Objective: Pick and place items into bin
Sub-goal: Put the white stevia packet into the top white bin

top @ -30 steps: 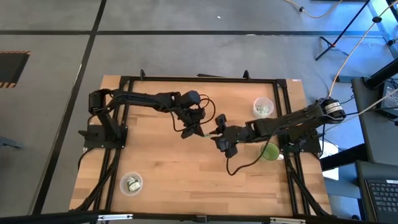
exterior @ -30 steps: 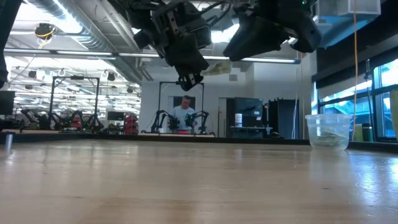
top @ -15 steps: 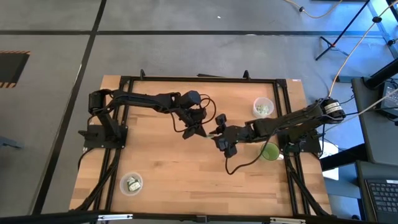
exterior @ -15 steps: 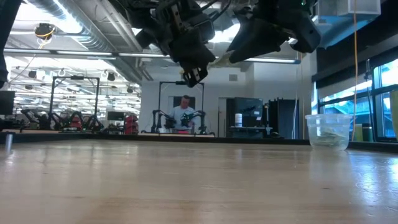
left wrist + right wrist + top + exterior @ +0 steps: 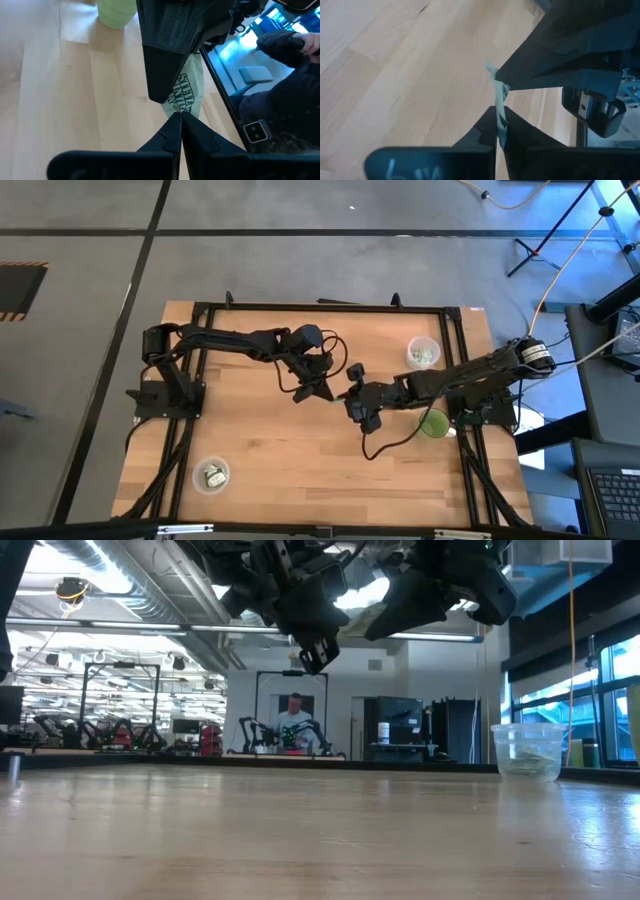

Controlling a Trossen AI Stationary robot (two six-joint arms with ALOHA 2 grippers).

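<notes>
Over the middle of the table (image 5: pixel 250 470) one pale green packet (image 5: pixel 187 92) is gripped at opposite ends by the left gripper (image 5: pixel 322 392) and the right gripper (image 5: pixel 349 393), both sets of jaws pinched onto it (apparently a mid-air handover). Two clear cups are counted, one near the right arm (image 5: pixel 423 352) and one at the front left (image 5: pixel 211 475), each holding packets.

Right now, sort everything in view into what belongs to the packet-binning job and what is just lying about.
Job:
- pale green packet, pinched in mid-air by left gripper and right gripper
- right-side clear cup, packets inside
- left-side clear cup, packets inside

Lying about:
- green round object beside the right arm
- person in the room behind
</notes>
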